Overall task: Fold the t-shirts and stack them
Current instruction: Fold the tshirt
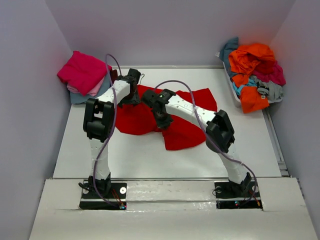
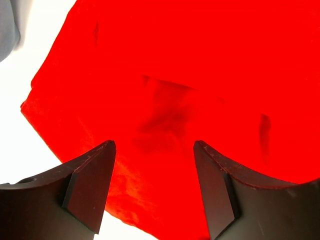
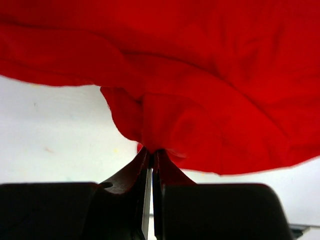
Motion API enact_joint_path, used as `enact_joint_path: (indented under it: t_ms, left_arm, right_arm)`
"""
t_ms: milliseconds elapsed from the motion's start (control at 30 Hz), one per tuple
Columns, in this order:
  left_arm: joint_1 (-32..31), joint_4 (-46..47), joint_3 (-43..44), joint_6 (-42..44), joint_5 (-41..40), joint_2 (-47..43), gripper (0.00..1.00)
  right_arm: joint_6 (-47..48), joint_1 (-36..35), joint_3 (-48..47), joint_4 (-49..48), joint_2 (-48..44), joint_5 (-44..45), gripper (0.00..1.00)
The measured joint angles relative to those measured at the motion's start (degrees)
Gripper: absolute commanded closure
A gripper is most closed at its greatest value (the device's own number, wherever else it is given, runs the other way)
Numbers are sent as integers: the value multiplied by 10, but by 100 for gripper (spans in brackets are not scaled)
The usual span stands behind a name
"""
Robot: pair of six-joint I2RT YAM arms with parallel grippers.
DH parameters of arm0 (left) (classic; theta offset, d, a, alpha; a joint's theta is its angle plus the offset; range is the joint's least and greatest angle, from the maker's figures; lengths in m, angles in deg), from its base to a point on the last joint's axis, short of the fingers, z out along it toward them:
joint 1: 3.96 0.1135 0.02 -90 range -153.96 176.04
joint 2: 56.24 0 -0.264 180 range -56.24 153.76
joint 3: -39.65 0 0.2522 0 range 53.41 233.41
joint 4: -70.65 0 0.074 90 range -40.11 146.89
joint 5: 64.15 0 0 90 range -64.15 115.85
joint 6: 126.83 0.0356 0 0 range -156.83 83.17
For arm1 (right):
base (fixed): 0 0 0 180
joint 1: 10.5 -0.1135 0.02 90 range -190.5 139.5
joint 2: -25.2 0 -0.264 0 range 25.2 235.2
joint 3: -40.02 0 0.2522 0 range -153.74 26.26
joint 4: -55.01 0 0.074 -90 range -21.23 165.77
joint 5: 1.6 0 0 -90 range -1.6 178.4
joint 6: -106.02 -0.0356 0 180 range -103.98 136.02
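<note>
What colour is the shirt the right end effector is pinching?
Bright red, plain, no pattern. The t-shirt shows best in the right wrist view.

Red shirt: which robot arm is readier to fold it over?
Right. The right gripper is shut on a bunch of the red shirt; the left gripper hangs open over it, holding nothing.

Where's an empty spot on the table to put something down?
Bare table lies between the red t-shirt and the near edge, and between that shirt and the bin. Crowded: the far-left corner with the folded stack, and the middle, covered by the red shirt.
</note>
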Motion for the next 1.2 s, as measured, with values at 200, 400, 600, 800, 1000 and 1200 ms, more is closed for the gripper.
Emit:
enact_joint_path:
  t_ms: [200, 400, 600, 800, 1000, 1200]
  left_arm:
    - [0, 1, -3, 2, 0, 0, 24]
    - [0, 1, -3, 4, 0, 0, 24]
    - [0, 5, -3, 4, 0, 0, 24]
    - [0, 6, -3, 4, 0, 0, 24]
    - [0, 11, -8, 4, 0, 0, 24]
    - [0, 11, -12, 4, 0, 0, 24]
  right_arm:
    - [29, 39, 17, -48, 27, -47, 79]
    - [37, 59, 31, -68, 26, -47, 56]
    - [28, 54, 86, -67, 2, -45, 54]
    - [9, 49, 137, -55, -68, -47, 53]
    - [-3, 30, 145, -43, -138, -66, 53]
    - [-10, 10, 202, -59, -141, -95, 53]
